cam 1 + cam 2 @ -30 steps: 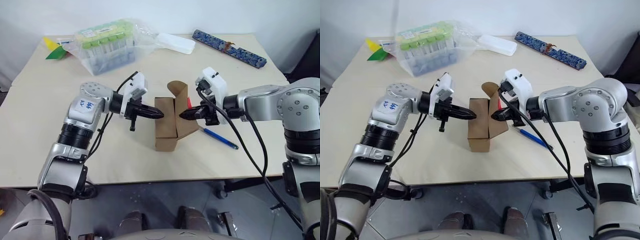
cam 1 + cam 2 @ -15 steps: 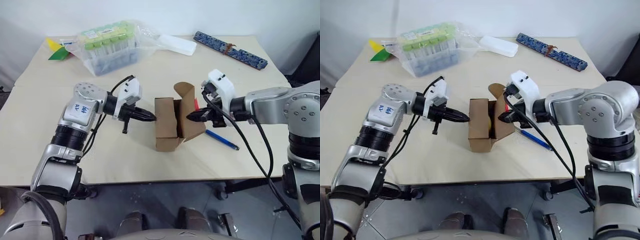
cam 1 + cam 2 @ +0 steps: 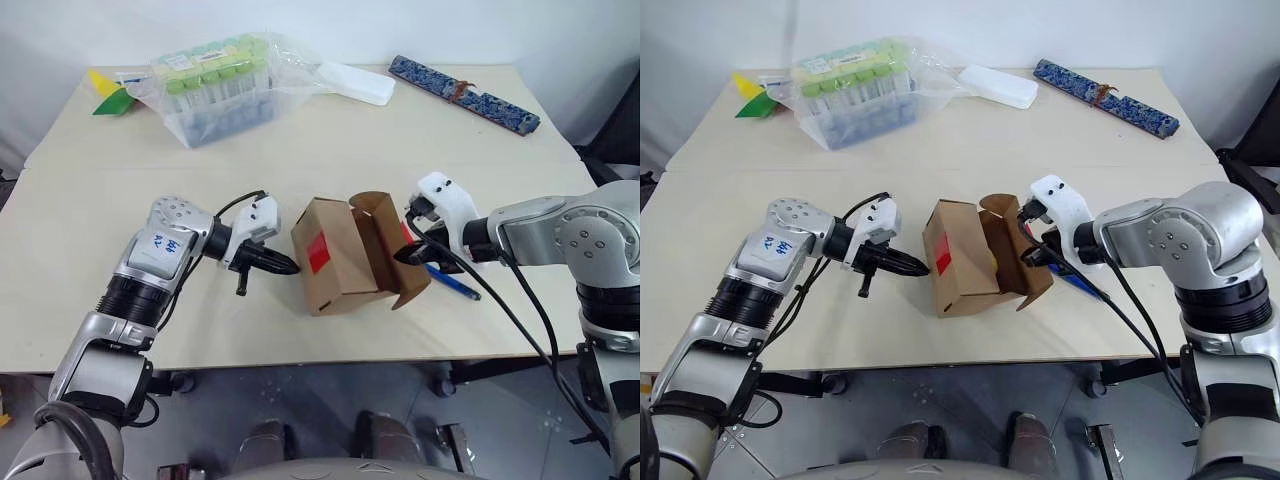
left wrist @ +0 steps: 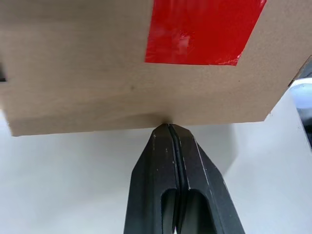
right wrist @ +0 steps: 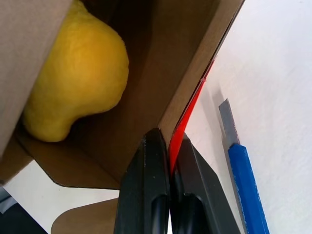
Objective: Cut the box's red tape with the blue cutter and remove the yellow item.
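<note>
The brown box lies tilted on the table with its flaps open toward my right arm. A patch of red tape shows on the side that faces up and left. My left gripper is shut and empty, and its tips touch the box's lower edge just under that patch. My right gripper is shut on a strip of red tape at the edge of an open flap. The yellow item sits inside the box. The blue cutter lies on the table just beyond that flap.
At the back of the table are a clear bag of green-capped tubes, a white flat case, a long blue patterned bar and yellow and green paper pieces. The table's front edge runs close below the box.
The box has tipped from upright to tilted, turning its red patch into view. Both hands have sunk and drawn apart, the right still pinching the flap's edge.
</note>
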`<action>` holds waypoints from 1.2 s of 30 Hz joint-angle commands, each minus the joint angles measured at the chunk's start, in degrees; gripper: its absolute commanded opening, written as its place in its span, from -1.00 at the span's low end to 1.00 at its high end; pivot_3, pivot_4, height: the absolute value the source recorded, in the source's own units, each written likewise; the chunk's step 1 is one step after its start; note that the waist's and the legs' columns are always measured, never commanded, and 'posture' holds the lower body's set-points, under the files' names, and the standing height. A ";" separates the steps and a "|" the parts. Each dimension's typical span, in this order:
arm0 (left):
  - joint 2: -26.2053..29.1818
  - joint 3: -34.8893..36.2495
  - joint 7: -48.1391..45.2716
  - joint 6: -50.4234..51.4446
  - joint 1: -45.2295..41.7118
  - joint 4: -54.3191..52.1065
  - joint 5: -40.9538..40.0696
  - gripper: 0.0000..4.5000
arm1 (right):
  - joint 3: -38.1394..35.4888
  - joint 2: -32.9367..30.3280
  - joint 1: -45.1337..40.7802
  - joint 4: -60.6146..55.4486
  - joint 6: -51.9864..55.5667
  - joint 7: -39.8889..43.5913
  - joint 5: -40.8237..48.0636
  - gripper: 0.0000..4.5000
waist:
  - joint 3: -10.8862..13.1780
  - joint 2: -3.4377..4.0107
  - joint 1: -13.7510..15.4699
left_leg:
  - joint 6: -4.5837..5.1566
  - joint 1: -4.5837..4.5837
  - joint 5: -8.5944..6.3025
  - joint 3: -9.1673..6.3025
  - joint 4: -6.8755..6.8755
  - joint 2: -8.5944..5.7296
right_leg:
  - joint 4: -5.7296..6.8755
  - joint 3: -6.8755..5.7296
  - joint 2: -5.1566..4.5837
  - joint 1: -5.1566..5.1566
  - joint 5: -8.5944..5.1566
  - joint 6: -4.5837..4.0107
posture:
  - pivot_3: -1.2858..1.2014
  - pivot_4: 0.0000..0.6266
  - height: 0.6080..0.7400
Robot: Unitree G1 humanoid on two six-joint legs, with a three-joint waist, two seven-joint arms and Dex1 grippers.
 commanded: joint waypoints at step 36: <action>1.65 2.70 4.15 14.19 -3.50 -18.94 -13.49 -1.00 | -1.45 0.00 -5.53 1.91 0.30 -8.05 8.20 -0.99 | 0.09 -0.15 0.21 | -0.06 -0.03 0.03 0.00 0.08 -0.02 | 0.04 0.03 0.00 -0.01 0.01 0.02 | 0.03 -0.52 1.00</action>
